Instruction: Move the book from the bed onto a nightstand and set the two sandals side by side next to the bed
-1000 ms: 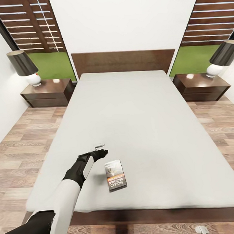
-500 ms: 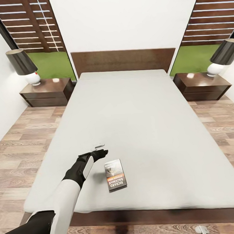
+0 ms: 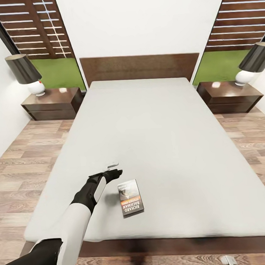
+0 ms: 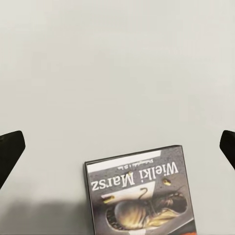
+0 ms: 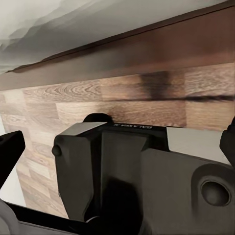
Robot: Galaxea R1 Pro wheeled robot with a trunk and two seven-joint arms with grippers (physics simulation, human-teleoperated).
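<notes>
From the head view I had my left arm stretched out over the bed, near its foot edge and toward the left side. The left hand hung above the mattress with its fingers spread wide apart; through the left wrist camera I saw the two dark fingertips at opposite edges of the picture with nothing between them but mattress and book. The book lay flat on the mattress close to the foot edge, just beside the left hand and on its right, cover up, its orange and white lettering upside down to me. In the left wrist view the book carried white lettering over a picture and lay clear of both fingertips.

The right hand pointed past a part of the robot's body toward the plank floor and the dark bed frame, its tips wide apart and holding nothing.

Farther off, beyond the head corners of the bed, a nightstand stood on the left and another nightstand on the right, each carrying a lamp with a dark shade. The headboard stood against the white wall.
</notes>
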